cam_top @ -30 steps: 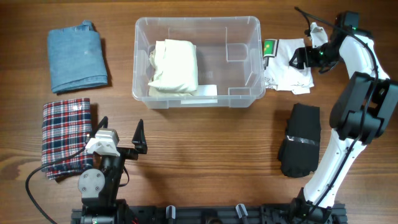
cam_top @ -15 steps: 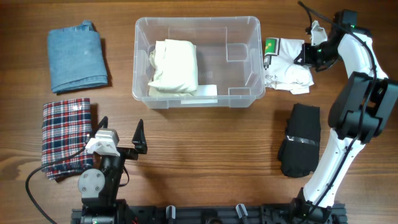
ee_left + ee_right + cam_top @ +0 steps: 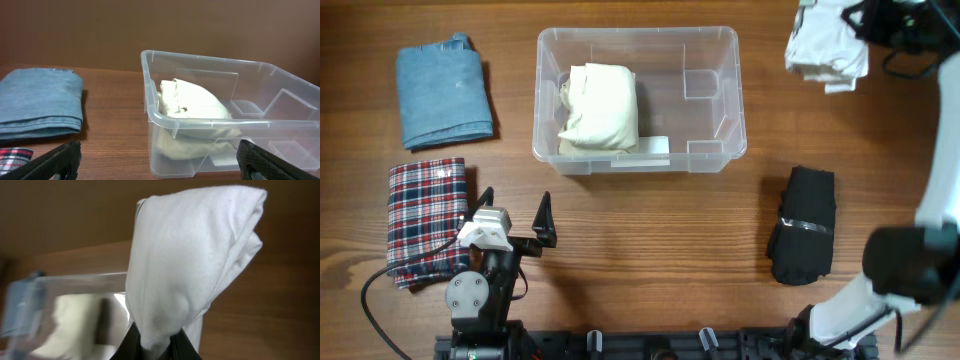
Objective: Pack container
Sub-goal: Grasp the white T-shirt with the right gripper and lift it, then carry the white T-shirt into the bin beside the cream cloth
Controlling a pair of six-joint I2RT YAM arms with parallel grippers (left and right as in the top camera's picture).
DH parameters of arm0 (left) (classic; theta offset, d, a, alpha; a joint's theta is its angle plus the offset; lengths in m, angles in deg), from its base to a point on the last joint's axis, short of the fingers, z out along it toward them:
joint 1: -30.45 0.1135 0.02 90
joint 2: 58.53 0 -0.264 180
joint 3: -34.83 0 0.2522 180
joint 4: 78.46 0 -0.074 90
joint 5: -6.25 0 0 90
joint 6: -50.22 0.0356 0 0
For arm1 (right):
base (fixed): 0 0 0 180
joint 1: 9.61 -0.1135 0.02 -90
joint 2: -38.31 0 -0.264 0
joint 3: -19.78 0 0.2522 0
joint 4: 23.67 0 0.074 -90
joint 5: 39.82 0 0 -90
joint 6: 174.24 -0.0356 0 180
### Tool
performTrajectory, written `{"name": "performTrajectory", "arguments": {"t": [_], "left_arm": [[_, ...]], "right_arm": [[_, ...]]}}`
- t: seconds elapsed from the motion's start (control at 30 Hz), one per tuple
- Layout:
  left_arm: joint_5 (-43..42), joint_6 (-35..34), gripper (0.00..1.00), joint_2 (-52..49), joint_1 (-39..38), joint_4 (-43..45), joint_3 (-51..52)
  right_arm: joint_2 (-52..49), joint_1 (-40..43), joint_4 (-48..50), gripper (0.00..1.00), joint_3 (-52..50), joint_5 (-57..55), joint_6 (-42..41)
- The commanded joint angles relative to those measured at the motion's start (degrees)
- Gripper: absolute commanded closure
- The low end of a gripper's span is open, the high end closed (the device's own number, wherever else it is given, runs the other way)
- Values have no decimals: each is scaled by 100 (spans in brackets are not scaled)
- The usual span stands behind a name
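Clear bin sits left of the loaded right claw.

Near edge: left gripper has its jaws spread wide with nothing in them, beside the plaid fold; a black fold lies near right. Mid-table: the container is open side up, long axis left-right, with a cream fold in its left half and its right half bare. Far right: right gripper is pinched tight on the white garment, which is bunched and looks lifted off the table, past the bin's far-right corner. From that claw the bin lies left and slightly nearer. The right arm is closer to the free half, so I'd expect a short carry left, then down.
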Motion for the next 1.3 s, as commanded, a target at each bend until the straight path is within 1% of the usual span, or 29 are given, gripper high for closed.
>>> {"name": "performTrajectory", "arguments": {"t": [0.0, 0.1, 0.23, 0.4, 0.5, 0.63, 0.73, 0.9, 1.07, 1.2, 1.27], "left_arm": [[35, 72, 0, 57, 44, -2, 46], [35, 72, 0, 57, 44, -2, 46], [35, 72, 0, 57, 44, -2, 46], [35, 72, 0, 57, 44, -2, 46], [35, 72, 0, 57, 44, -2, 46], [35, 72, 0, 57, 44, -2, 46], [35, 72, 0, 57, 44, -2, 46], [35, 72, 0, 57, 44, -2, 46], [35, 72, 0, 57, 44, -2, 46], [35, 72, 0, 57, 44, -2, 46], [35, 72, 0, 57, 44, -2, 46]], "right_arm": [[527, -400, -157, 96, 81, 811, -179], [719, -879, -243, 96, 79, 848, -264], [636, -1703, -249, 96, 59, 813, -275], [81, -2739, -94, 96, 57, -315, -1147], [-455, -3141, 120, 96, 57, -522, -1534], [-1198, -3438, 337, 96, 57, -555, -1788], [-1755, -3552, 374, 96, 57, -907, -1956], [-2240, -3558, 396, 96, 57, -1357, -2065], [-2317, -3558, 396, 96, 57, -1672, -2065], [-2323, -3558, 356, 96, 57, -2455, -2072], [-2323, -3556, 332, 96, 57, -2597, -2090]]}}
